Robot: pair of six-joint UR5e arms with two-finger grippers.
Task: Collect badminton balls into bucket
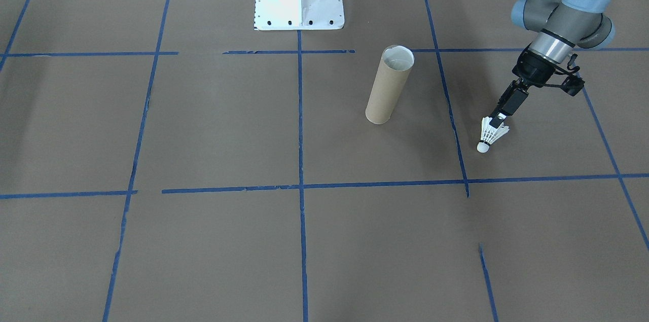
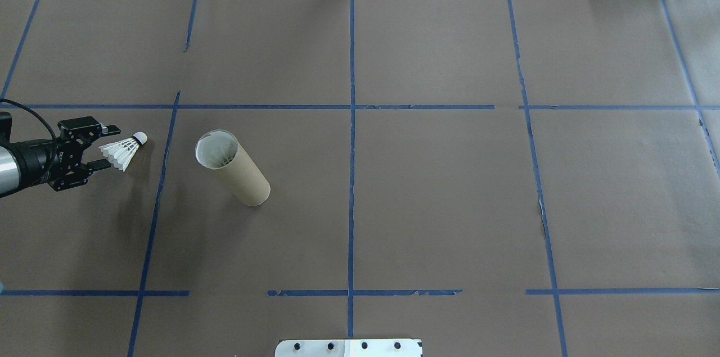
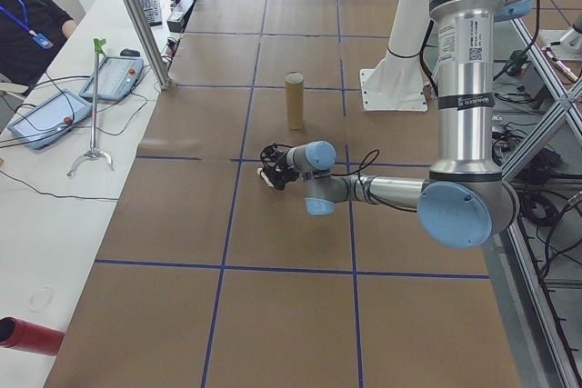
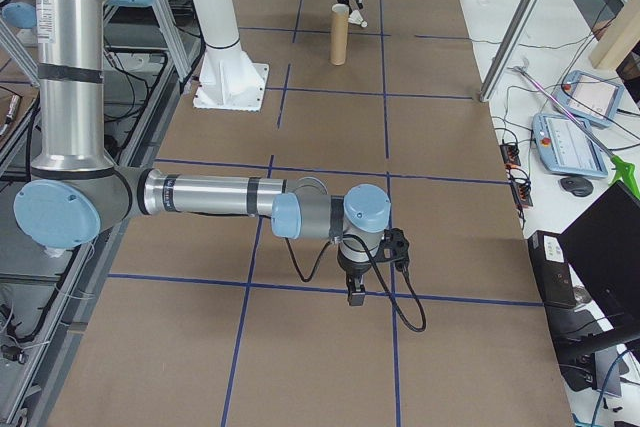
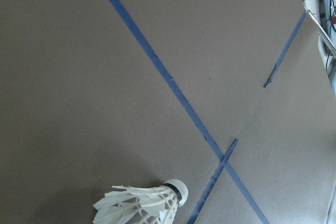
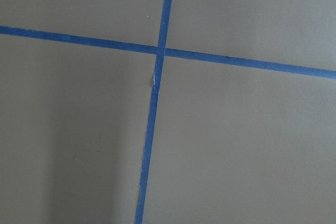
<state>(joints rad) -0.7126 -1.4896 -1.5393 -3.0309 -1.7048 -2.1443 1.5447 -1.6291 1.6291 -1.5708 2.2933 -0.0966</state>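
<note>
The badminton ball, a white feathered shuttlecock (image 2: 122, 152), lies on the brown table at the robot's left, cork tip pointing toward the bucket. My left gripper (image 2: 112, 147) is open, one finger on each side of the feather skirt (image 1: 495, 130). The left wrist view shows the shuttlecock (image 5: 142, 204) at its bottom edge, with no fingers in sight. The bucket (image 2: 233, 168), a brown cardboard tube with a whitish inside, stands upright just right of the shuttlecock (image 1: 388, 86). My right gripper (image 4: 353, 296) hangs low over the table at the far end; I cannot tell whether it is open or shut.
Blue tape lines divide the brown table cover into squares. The white metal base (image 1: 299, 5) stands behind the tube. In the left side view a person (image 3: 27, 15), two handheld control units (image 3: 50, 115) and a metal post (image 3: 136, 15) sit along the far table edge.
</note>
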